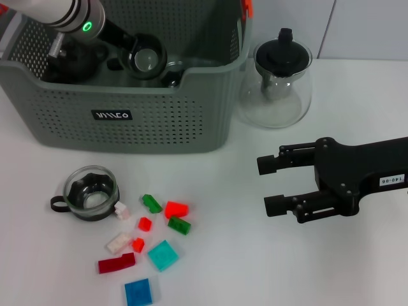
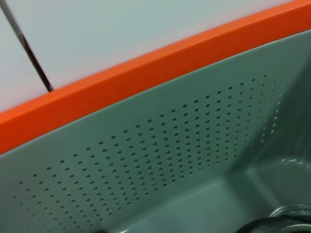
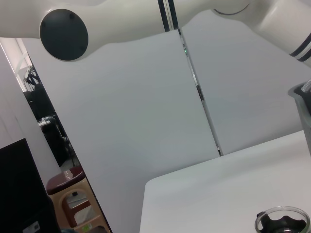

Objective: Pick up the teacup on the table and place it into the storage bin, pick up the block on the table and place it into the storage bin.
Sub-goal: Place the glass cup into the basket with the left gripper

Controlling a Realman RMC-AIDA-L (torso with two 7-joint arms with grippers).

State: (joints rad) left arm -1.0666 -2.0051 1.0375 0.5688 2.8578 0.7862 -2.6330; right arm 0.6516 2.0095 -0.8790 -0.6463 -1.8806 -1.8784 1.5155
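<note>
Counting one teacup [image 1: 91,193] and ten blocks [image 1: 163,255] on table [image 1: 255,268]; left gripper [image 1: 145,57] inside bin [image 1: 127,108], jaws unreadable; right gripper [image 1: 273,185] jaws spread

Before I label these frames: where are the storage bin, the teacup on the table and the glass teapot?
storage bin [image 1: 121,137], head view, perforated front wall.
teacup [image 1: 93,192], head view, glass rim.
glass teapot [image 1: 280,54], head view, black lid.
</note>
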